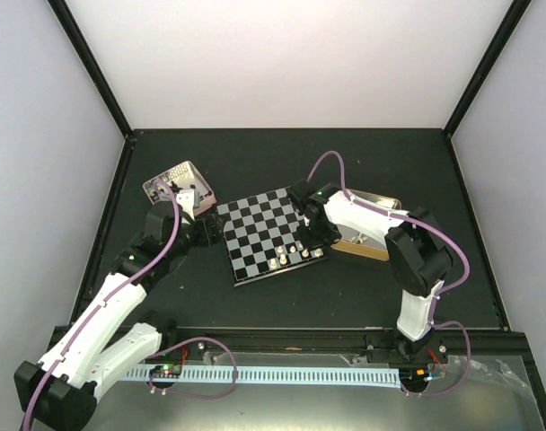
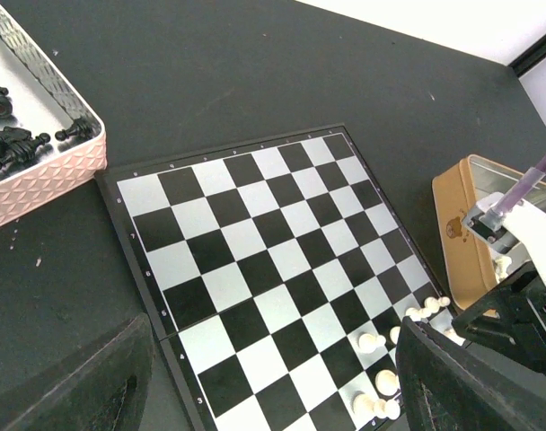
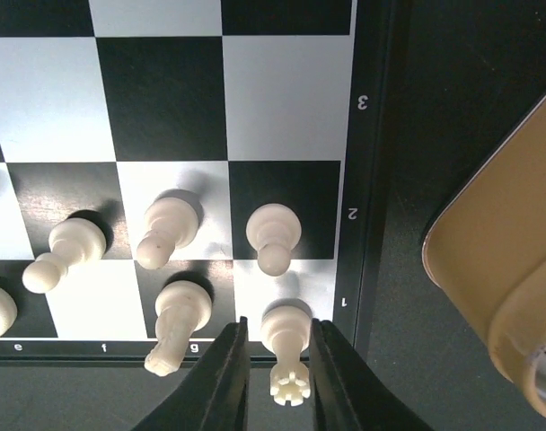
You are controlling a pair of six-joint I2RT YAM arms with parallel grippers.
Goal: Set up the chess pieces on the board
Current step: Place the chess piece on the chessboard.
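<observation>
- Right gripper [image 3: 280,325]: jaws slightly apart astride the white rook [image 3: 288,359], not pinching it. The rook stands on the board [image 3: 282,90] corner square, its home, so placement looks finished.
- Other white pieces [image 3: 170,229]: grouped by that same board corner.
- Left gripper [image 2: 273,323]: jaws wide apart and empty at the board's left edge, probably ready for the black pieces [image 2: 13,139] in the tray [image 2: 48,171].

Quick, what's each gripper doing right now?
Left gripper: open, empty.
Right gripper: slightly open, jaws either side of the white rook.
</observation>
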